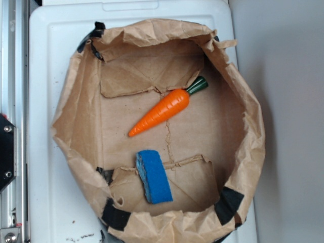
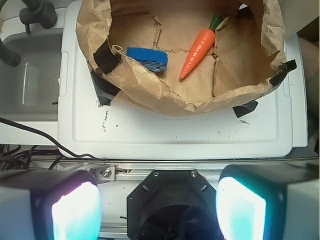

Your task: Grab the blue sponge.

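hovering claw (image 2: 159, 205) open, well short of blue sponge (image 2: 148, 58)

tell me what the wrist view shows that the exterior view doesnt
Only the wrist view shows the gripper, its two fingers spread open and back at the robot's base, far from the paper bin, plus a grey tub at the left and a black cable.

Both views show the metal rail, in the exterior view along the left edge.

Both show the blue sponge and carrot lying apart inside the brown paper bin on the white lid.
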Robot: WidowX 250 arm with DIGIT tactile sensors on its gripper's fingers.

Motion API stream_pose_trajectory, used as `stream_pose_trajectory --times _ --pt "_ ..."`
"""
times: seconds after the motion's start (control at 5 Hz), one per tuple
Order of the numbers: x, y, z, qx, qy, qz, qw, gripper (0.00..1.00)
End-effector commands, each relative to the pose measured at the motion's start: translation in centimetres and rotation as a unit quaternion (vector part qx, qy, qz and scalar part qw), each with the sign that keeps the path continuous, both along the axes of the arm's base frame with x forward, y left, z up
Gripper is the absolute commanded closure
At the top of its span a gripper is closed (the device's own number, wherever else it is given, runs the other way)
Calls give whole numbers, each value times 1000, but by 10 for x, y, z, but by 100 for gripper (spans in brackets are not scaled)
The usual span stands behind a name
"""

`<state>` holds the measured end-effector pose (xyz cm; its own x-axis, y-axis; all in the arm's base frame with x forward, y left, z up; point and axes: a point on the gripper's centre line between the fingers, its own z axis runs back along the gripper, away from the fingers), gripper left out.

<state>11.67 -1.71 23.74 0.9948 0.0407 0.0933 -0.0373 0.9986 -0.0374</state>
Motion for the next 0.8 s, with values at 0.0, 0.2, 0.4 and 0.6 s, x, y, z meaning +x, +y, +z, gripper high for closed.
stream_pose_trajectory --times 0.0,0.2,0.4,0.6 --pt "0 0 0 0 0 0 1000 0" --pt "50 -10 -6 -2 10 -2 1000 0" --pt "100 -13 -20 14 8 20 1000 0" --pt "150 -11 -28 16 -13 -22 1000 0"
